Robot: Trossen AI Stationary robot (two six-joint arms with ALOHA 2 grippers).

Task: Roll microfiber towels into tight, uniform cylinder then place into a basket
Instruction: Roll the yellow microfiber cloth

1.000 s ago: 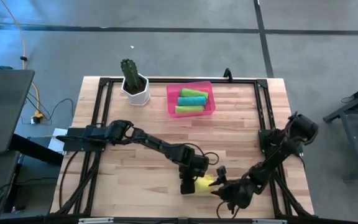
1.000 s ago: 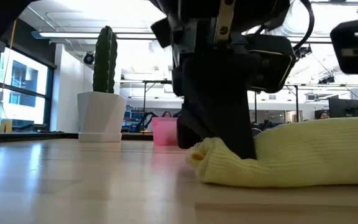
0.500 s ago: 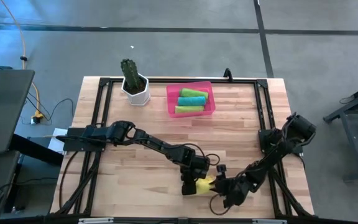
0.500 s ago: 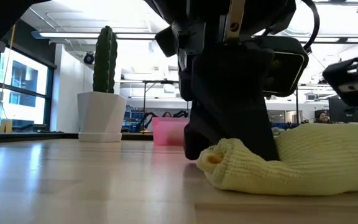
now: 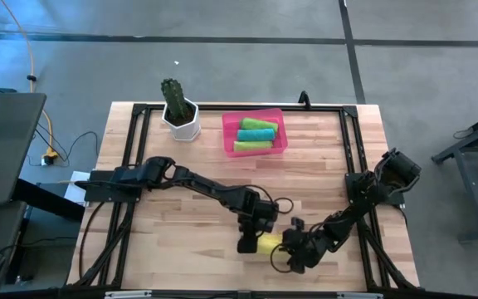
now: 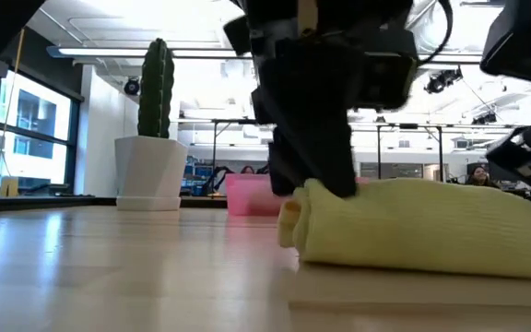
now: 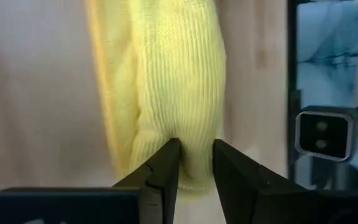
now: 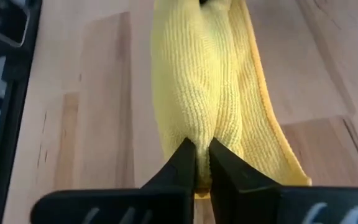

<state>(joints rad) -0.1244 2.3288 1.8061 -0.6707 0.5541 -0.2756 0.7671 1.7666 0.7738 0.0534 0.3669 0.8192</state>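
The rolled yellow towel is lying between both claws near the table's front edge. The right gripper is pinching one end tight, while the left gripper is sitting slightly parted around the other. The pink basket is standing well apart, by the cactus pot.

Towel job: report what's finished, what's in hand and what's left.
Done: three rolled towels, two green and one teal, lie in the pink basket. In hand: the yellow towel is on the table near the front edge, with the right gripper shut on one end and the left gripper at the other. Left: finishing its roll and placing it in the basket.
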